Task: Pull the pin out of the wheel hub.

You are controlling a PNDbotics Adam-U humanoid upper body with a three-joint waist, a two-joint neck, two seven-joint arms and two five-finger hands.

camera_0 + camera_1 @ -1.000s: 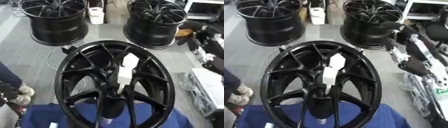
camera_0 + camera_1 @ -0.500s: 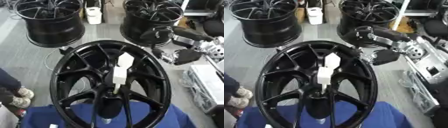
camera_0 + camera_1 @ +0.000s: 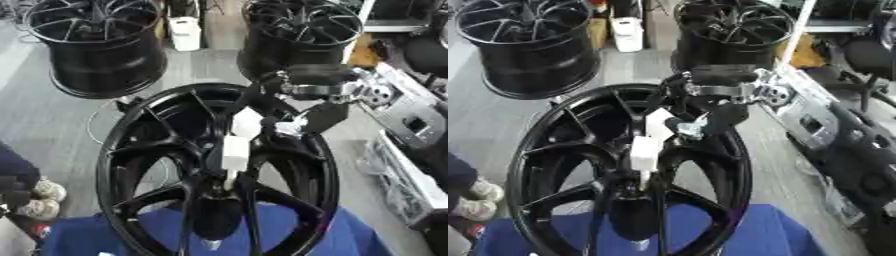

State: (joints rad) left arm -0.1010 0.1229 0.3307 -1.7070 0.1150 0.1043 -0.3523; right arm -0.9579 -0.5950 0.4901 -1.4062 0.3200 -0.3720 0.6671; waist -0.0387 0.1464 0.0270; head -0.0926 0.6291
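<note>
Your right hand comes in from the upper right of the frame and sits at the upper right rim of the wheel hub, just beside the top of the pin. The left eye view shows a fingertip right up against the pin's upper white block; in the right eye view the fingers overlap that block, so you cannot tell from either whether they touch it. The fingers are mostly open, but you cannot tell whether they are grasping anything.

The pin is a white piece in two blocks, standing at the hub's centre. Its long axis runs from the hub's lower centre up and slightly to the right, toward your hand.

The hub stands upright on a blue surface at the bottom of the frame.
</note>
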